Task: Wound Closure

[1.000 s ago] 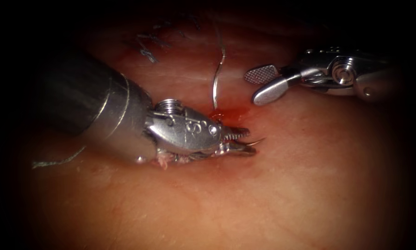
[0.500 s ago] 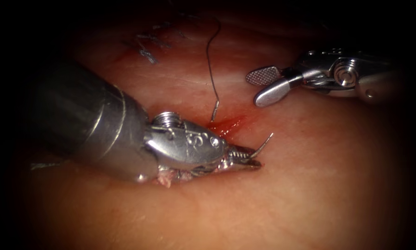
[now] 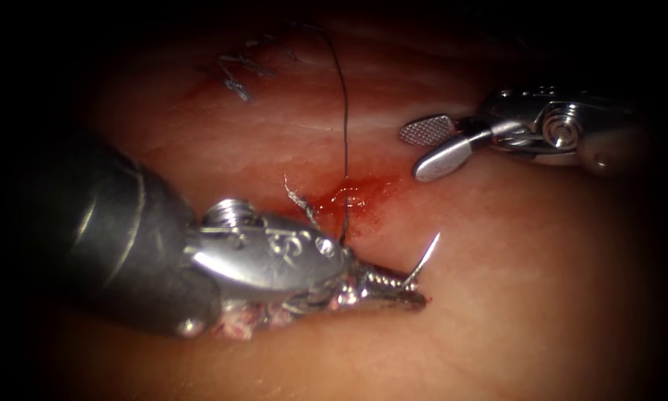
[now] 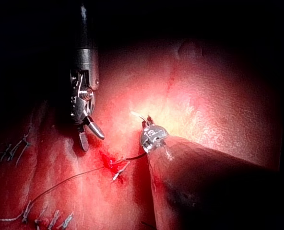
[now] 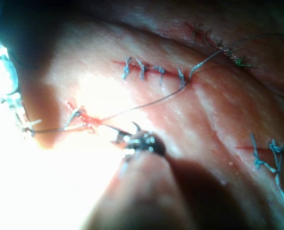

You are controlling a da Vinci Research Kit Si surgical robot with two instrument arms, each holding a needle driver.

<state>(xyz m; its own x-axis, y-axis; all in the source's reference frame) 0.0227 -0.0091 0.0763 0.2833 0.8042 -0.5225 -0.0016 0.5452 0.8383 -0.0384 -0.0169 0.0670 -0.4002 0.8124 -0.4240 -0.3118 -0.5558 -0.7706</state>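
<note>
While left gripper (image 3: 404,286) clamps the needle (image 3: 425,258), seemingly clear of tissue (image 3: 497,297).

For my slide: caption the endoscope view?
Left tool grips needle, clear of tissue; right tool open, empty.

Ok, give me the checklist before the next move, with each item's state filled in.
1. Left hand grips the needle: ok. It is shut on it near the pointed end, and the point stands up clear of the tissue.
2. Needle's tail end out of the tissue: cannot tell, it is hidden behind the left hand.
3. Right hand free: ok. It is open and holds nothing, on the right of the cut.
4. Thread unsnagged: ok. It runs in one line from the far stitches to the puncture.
5. Puncture site visible: ok, with red fluid around it.
</note>
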